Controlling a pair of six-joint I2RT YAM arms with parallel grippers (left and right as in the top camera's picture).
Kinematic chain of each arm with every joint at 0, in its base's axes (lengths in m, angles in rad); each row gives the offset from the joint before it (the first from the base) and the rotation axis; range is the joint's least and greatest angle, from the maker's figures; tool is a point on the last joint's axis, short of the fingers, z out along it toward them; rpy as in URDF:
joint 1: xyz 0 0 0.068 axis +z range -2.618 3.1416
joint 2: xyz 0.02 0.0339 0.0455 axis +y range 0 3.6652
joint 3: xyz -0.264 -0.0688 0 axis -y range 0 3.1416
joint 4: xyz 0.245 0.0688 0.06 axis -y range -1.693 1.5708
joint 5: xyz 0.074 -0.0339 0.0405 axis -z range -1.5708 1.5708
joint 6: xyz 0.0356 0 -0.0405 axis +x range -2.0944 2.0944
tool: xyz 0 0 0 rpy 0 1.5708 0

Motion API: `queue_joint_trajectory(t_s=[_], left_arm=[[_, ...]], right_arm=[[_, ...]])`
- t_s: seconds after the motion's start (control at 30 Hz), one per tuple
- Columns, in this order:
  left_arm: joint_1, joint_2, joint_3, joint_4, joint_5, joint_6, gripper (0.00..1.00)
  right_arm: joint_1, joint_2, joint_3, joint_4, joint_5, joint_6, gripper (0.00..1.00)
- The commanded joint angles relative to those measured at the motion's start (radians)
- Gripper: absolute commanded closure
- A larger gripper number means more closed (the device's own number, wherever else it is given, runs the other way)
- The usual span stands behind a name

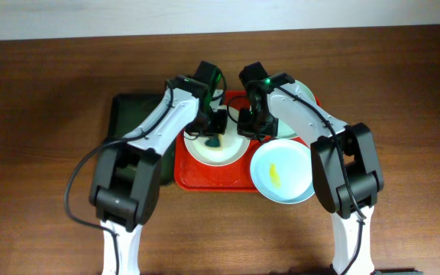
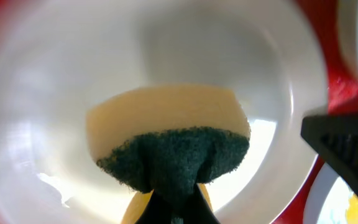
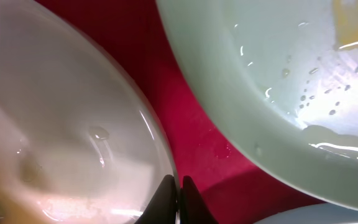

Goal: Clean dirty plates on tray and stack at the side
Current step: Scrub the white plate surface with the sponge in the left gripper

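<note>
A white plate (image 1: 214, 150) lies on the red tray (image 1: 186, 177). My left gripper (image 1: 215, 131) is over it, shut on a yellow sponge with a dark green scouring face (image 2: 166, 134). The sponge presses into the white plate (image 2: 55, 74). My right gripper (image 3: 179, 186) is shut on the white plate's (image 3: 61, 118) right rim, its black fingers pinched together there. A pale blue-green plate (image 1: 283, 173) with a yellow smear (image 1: 274, 176) sits at the tray's front right. Another pale plate (image 1: 302, 92) lies behind the right arm, partly hidden.
A dark green tray (image 1: 131, 118) lies to the left of the red tray, under the left arm. Brown wooden table (image 1: 37, 114) surrounds both trays. In the right wrist view, red tray floor (image 3: 185, 93) shows between the white plate and a wet pale green plate (image 3: 272, 81).
</note>
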Motion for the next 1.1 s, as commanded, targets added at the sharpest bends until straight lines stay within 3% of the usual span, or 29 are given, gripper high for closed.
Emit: queue_joint_trajectory(t_s=[0.0, 0.5, 0.6, 0.73, 0.83, 1.07], left_arm=[[0.010, -0.081, 0.045, -0.005, -0.147, 0.008, 1.00], [0.011, 0.117, 0.045, 0.015, -0.174, -0.120, 1.00], [-0.003, 0.127, 0.045, 0.016, -0.053, -0.110, 1.00], [-0.020, 0.127, 0.045, 0.041, 0.245, -0.010, 1.00], [-0.021, 0.127, 0.045, 0.052, 0.356, 0.021, 1.00], [0.037, 0.064, 0.127, -0.041, 0.147, 0.021, 1.00]], right_arm=[[0.018, -0.003, 0.013, 0.001, -0.011, 0.006, 0.96], [0.018, -0.003, 0.013, 0.002, -0.011, 0.006, 0.96], [0.018, -0.003, 0.013, 0.002, -0.011, 0.005, 0.96], [0.018, -0.003, 0.013, 0.005, -0.011, 0.006, 0.96], [0.018, -0.003, 0.013, 0.004, -0.011, 0.005, 0.96], [0.018, -0.003, 0.013, 0.004, -0.011, 0.005, 0.96]])
